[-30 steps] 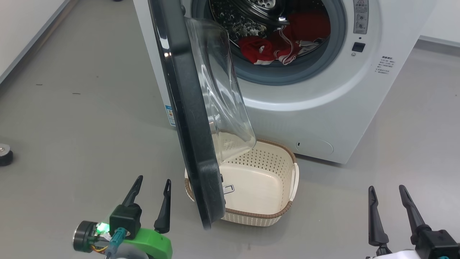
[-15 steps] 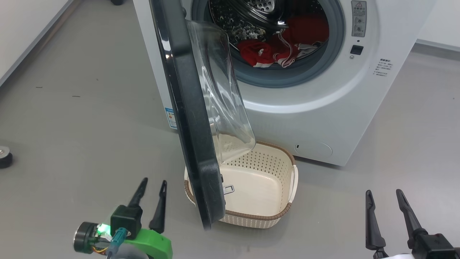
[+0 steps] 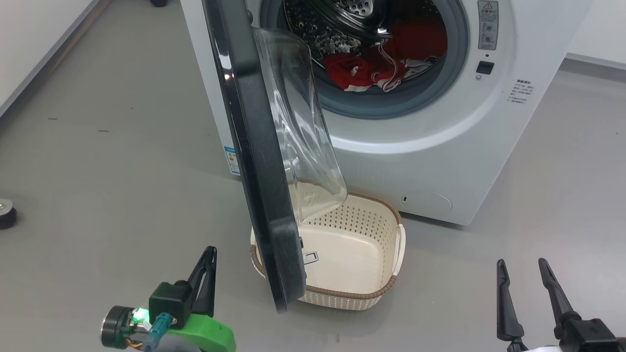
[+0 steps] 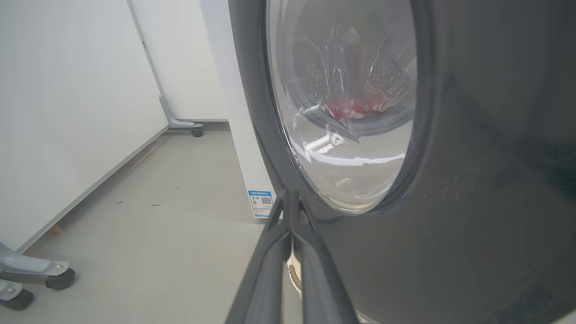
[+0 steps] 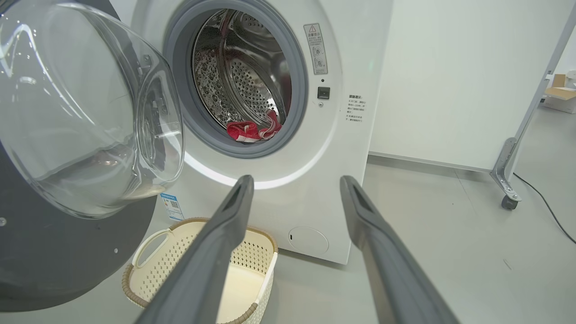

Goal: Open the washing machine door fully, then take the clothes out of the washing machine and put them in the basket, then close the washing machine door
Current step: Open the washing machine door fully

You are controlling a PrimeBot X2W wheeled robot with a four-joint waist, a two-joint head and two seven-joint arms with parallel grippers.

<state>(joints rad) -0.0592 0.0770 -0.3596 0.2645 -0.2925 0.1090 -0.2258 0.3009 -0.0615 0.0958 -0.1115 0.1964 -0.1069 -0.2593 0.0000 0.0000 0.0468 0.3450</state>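
Head view: the big white front-loading washing machine point(image 3: 440, 146) has its large round glossy black washing machine door point(image 3: 259, 161) swung out, roughly edge-on to the robot, with the clear glass bowl on the drum side.
Left gripper: the left gripper point(image 3: 210, 254) is held well above the floor, left of the door's bottom edge. Its two dark jaws are clenched together on nothing.
Left wrist view: the pressed-together jaws point at the door's outer face, just below the window rim. I cannot tell whether they touch it.
Right gripper: the right gripper point(image 3: 521, 266) waits at the lower right, well apart from everything, its jaws released and spread with nothing between them.
Clothes: the bright red fabric clothes point(image 3: 371, 71) with white trim lie low in the steel drum, untouched.
Basket: the small cream perforated plastic basket point(image 3: 342, 294) with a brown rim stands empty on the floor before the machine, its left part under the door.
Just changed: a second ago the left jaws stood wide apart, then they narrowed, and now they are shut.
Meaning: I judge the door step unfinished. A closed pair looks like a blunt tool for nudging the door wider rather than a grasp.
Against the earlier frame: the door, clothes and basket are unmoved, and the slight shift of the whole picture is the camera. The right jaws are as wide as before.
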